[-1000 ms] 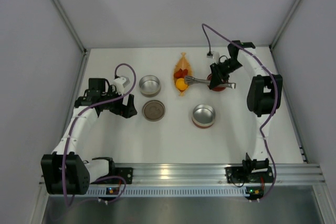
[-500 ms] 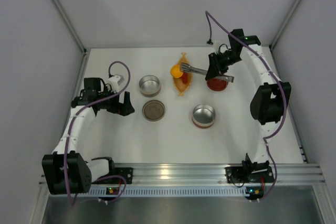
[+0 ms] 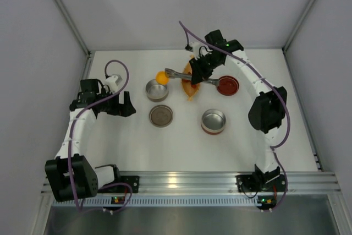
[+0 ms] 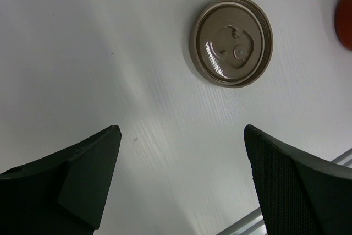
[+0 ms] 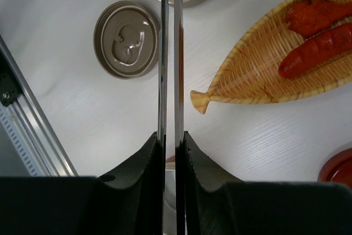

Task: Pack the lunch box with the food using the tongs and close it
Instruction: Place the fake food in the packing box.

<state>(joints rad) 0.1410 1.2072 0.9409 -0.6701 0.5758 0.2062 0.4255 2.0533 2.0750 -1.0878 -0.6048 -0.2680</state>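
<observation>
The open steel tin (image 3: 157, 89) sits left of the middle of the white table (image 3: 242, 147), and everything else is gathered round it. Its flat brown lid (image 3: 161, 116) lies just on the near side of it, close but not touching. Just right of the tin is the woven orange dish (image 5: 258, 75), partly covered from above by the right arm and the tool it carries. Two red pieces (image 5: 316, 31) lie side by side in the dish. Farther right of the tin lies a red lid (image 3: 227, 85), and on the near side of that lid stands a second tin (image 3: 213, 120) on a red base. The left gripper (image 4: 181, 180) hangs left of the tin, near the brown lid, with its fingers spread wide and holding nothing. The right gripper (image 5: 174, 141) is clamped on the tongs (image 5: 169, 53) over the dish. The tongs' two slim silver arms are pressed almost together and reach left toward the tin. At their tips a small rounded orange piece (image 3: 161, 76) is pinched, glossy and yolk-coloured, hanging over the tin's far rim.
</observation>
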